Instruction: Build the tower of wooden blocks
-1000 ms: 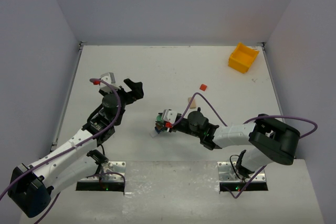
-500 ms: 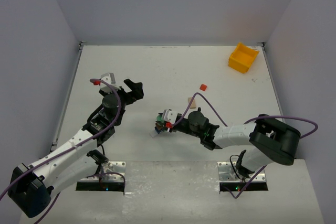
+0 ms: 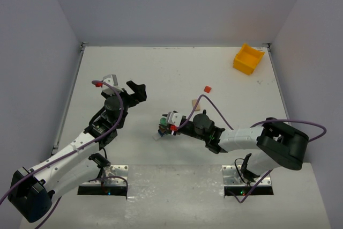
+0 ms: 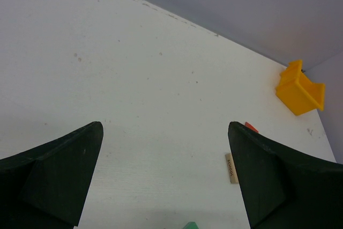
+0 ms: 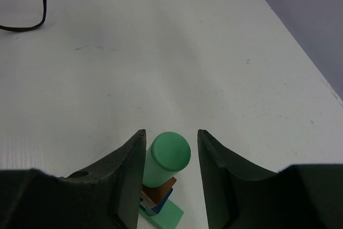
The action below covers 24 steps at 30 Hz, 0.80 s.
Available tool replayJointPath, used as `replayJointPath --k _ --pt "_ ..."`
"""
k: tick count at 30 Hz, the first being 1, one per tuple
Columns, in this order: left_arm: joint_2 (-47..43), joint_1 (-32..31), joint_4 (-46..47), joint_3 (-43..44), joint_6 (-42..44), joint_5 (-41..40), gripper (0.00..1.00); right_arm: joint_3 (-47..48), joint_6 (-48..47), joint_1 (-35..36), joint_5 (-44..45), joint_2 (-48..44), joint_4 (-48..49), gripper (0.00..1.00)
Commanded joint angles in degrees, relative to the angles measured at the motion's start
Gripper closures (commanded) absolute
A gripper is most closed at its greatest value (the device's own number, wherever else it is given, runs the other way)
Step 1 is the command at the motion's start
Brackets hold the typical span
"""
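The wood block tower (image 3: 162, 129) stands mid-table: a green cylinder (image 5: 169, 156) on a brown block (image 5: 158, 192) and a blue block, on a flat green base (image 5: 170, 218). My right gripper (image 5: 170, 131) straddles the cylinder, open. Its left finger is close against the cylinder and a gap shows on the right. In the top view the right gripper (image 3: 163, 124) sits over the tower. My left gripper (image 3: 136, 90) is open and empty, left of the tower. A tan block (image 3: 196, 104) and a red block (image 3: 207, 88) lie loose beyond it.
A yellow bin (image 3: 248, 58) stands at the back right, also in the left wrist view (image 4: 300, 88). The left wrist view shows the tan block (image 4: 231, 168), lettered SCHOOL, and the red block (image 4: 251, 127) beside the right finger. A purple cable loops over the right arm.
The right arm's rear links have shifted slightly. Its gripper stays at the tower. The left arm has not moved.
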Motion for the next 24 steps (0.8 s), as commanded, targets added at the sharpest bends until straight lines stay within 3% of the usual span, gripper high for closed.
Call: replayJointPath --k 1,6,12,19,24 --pt "-0.7 0.0 3.0 0.1 -0.1 0.6 0.00 0.0 -1.1 -0.2 -0.3 -1.7 3.1 0.52" --pt "-0.6 0.1 3.1 0.1 -0.1 0.7 0.00 0.6 -1.1 -0.2 0.0 -1.8 2.1 0.38" --pt "-0.6 0.1 3.1 0.2 0.0 0.9 0.00 1.0 -0.1 -0.2 0.6 -2.7 1.5 0.02" --pt "-1.1 0.1 2.6 0.4 0.2 1.0 0.00 1.8 4.5 -0.2 -2.0 -9.7 -6.3 0.01" --pt "-1.8 0.1 2.1 0.3 0.0 1.1 0.00 3.2 8.2 -0.2 1.9 -17.0 -13.5 0.01"
